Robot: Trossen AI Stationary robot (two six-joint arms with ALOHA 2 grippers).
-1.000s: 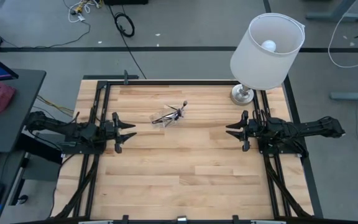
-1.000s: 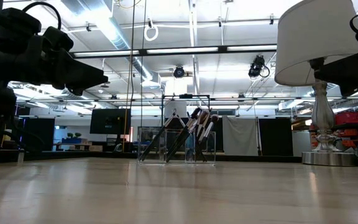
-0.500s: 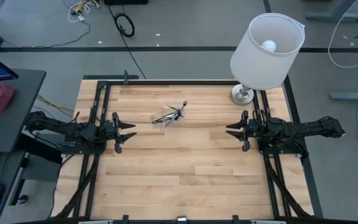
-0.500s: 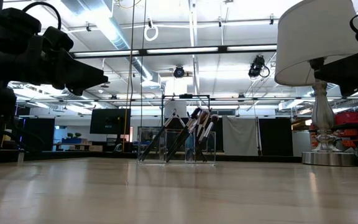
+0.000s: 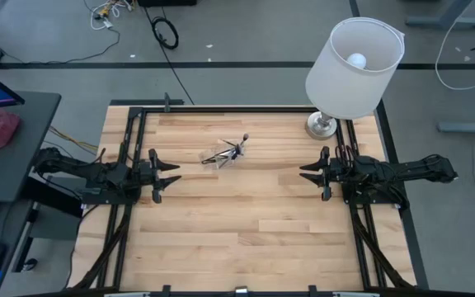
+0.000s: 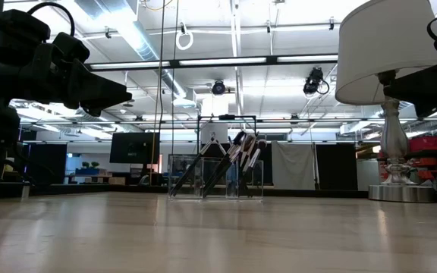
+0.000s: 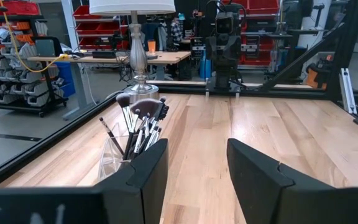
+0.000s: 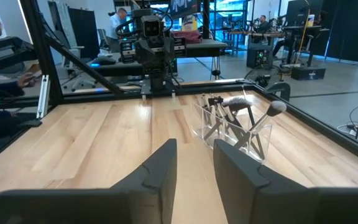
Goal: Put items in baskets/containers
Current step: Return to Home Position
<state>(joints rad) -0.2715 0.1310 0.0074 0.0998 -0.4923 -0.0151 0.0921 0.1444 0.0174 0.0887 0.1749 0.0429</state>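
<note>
A small clear container [image 5: 223, 156] stands on its base on the wooden table, in the far middle. Several makeup brushes [image 6: 237, 155] with dark handles lean inside it, bristle tips up; they also show in the left wrist view as brushes [image 7: 140, 122] and in the right wrist view as brushes [image 8: 238, 112]. My left gripper [image 5: 176, 175] hovers level at the table's left side, open, with nothing between its fingers [image 7: 148, 171]. My right gripper [image 5: 303, 174] hovers level at the right side, open and empty [image 8: 194, 165]. Both are well apart from the container.
A lamp with a white shade [image 5: 355, 70] stands on its metal base [image 5: 321, 125] at the table's far right corner, close to my right arm. A black frame [image 5: 138, 115] runs along the table's edges. Bare wood [image 5: 246, 223] lies between and in front of the grippers.
</note>
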